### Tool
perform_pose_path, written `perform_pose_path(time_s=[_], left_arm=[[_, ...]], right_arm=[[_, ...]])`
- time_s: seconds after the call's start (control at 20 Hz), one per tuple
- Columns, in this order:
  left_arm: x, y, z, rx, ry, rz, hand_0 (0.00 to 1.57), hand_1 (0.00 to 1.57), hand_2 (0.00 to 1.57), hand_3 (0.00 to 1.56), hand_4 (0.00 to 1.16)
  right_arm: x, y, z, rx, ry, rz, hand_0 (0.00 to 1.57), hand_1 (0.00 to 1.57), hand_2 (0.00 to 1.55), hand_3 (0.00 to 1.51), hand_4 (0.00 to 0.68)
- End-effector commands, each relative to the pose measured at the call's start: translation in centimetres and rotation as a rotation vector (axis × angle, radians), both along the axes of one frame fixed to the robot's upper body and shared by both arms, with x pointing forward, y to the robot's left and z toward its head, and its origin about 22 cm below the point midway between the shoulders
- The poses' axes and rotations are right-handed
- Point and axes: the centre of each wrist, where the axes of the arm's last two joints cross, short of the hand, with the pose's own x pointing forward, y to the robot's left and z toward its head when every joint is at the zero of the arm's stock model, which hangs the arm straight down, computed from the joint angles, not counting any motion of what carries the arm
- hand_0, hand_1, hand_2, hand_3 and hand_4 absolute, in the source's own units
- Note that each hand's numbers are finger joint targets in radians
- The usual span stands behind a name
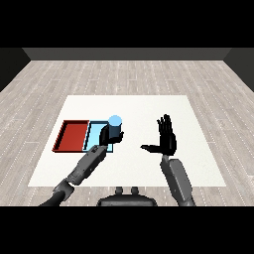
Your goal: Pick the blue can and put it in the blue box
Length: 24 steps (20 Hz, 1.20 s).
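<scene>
My left hand (pixel 105 135) clasped upright blue can (pixel 115 127) over blue tray's (pixel 93 133) right edge; right hand (pixel 167 139) splayed, idle, farther off.

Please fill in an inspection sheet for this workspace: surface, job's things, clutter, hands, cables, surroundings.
Surface: white table, with two trays lying side by side at its left part.
Job's things: blue can upright, held over the right end of the blue tray; whether it already rests in the tray cannot be told.
Clutter: red tray, left of the blue tray, nothing seen in it.
Hands: left hand curled round the can; right hand open, fingers straight and pointing up, holding nothing.
Cables: nothing seen.
Surroundings: grey plank floor around the table, dark wall behind.
</scene>
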Motion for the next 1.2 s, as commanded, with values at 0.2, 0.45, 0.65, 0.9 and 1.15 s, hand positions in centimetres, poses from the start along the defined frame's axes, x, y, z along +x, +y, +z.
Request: perform_pose_path(time_s=[0.2, 0.45, 0.65, 0.9, 1.15], left_arm=[[1.7, 7.6, -0.1, 0.200, 0.097, 0.178, 1.57, 1.57, 1.57, 1.51, 1.15], [4.1, 9.6, 0.3, 0.399, 0.255, 0.269, 1.57, 1.57, 1.57, 1.48, 1.04], [4.5, 9.5, -0.7, 0.508, 0.412, 0.326, 1.57, 1.57, 1.52, 1.40, 1.00], [3.2, 9.8, -4.3, 0.614, 0.709, 0.355, 0.73, 0.73, 0.69, 0.48, 0.91], [1.6, 8.4, -6.9, 0.596, 0.825, 0.400, 0.90, 0.90, 0.82, 0.58, 0.85]], right_arm=[[0.9, -4.1, -0.6, 0.060, 0.020, -0.068, 0.00, 0.00, 0.00, 0.00, 0.000], [-0.2, -1.7, -1.7, 0.076, 0.028, -0.055, 0.00, 0.00, 0.00, 0.00, 0.000], [-0.4, -3.8, -3.3, 0.074, 0.037, -0.082, 0.00, 0.00, 0.00, 0.00, 0.000], [0.5, -4.7, -3.2, 0.075, 0.052, -0.072, 0.00, 0.00, 0.00, 0.00, 0.000], [0.0, -5.5, -4.0, 0.077, 0.073, -0.091, 0.00, 0.00, 0.00, 0.00, 0.000]])
